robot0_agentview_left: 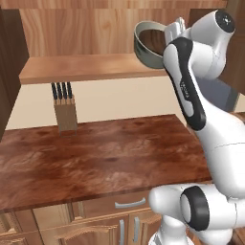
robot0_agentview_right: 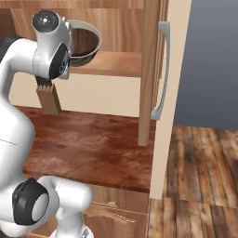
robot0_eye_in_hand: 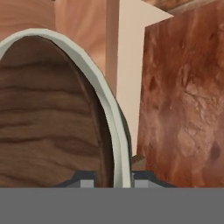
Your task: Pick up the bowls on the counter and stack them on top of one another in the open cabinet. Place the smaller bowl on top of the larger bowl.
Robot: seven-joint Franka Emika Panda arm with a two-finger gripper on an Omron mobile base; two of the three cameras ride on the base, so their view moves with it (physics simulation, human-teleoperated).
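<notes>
Hand view: larger bowl [robot0_eye_in_hand: 111, 109] rim between claw [robot0_eye_in_hand: 113, 177] tips; tilted.

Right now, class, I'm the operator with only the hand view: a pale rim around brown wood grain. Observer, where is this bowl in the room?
Observer: The larger bowl is held tilted a little right of the middle of the open cabinet's shelf, high above the counter.
Operator: What stands on the counter?
Observer: A knife block, at the back, below the shelf.
Operator: Anything beside the arm?
Observer: The cabinet door stands open on the right.
</notes>
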